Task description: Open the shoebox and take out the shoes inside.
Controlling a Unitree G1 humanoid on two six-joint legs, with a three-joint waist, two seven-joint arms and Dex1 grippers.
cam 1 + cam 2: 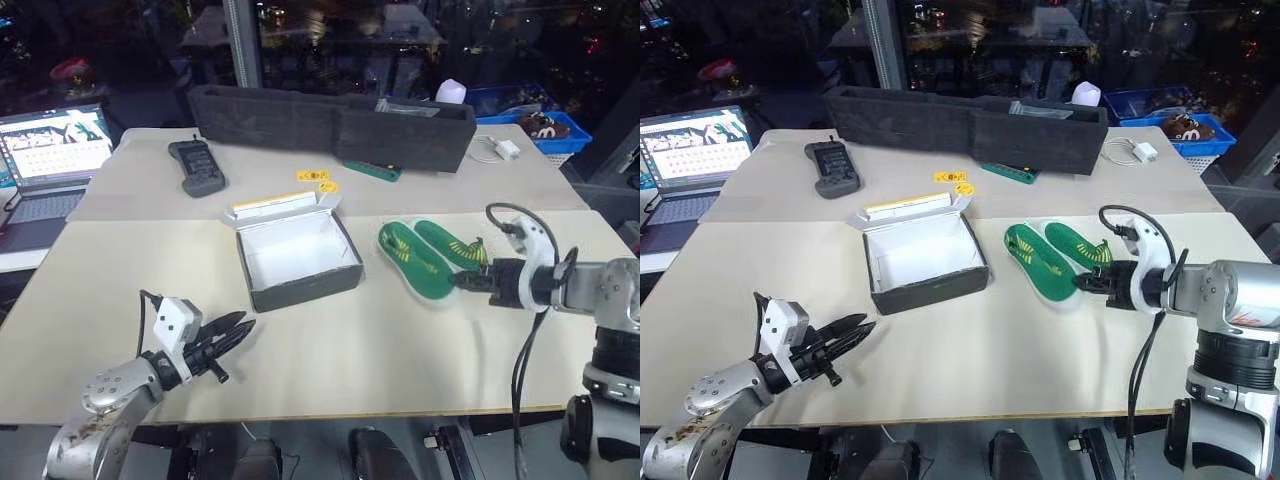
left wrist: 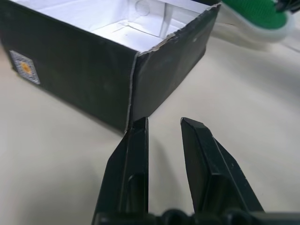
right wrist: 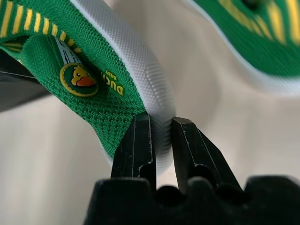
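Shoebox (image 1: 298,255) open and empty on the counter (image 1: 330,360); both shoes (image 1: 425,258) beside it. Right fingers (image 3: 157,136) pinch one shoe's white sole edge. Left fingers (image 2: 164,140) partly open, empty. Shoes look light, soft, floppy; the firmer sole rim seems best.

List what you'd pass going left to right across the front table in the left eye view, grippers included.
Left gripper → open shoebox → pair of green shoes → right gripper, pinching the toe edge of a shoe.
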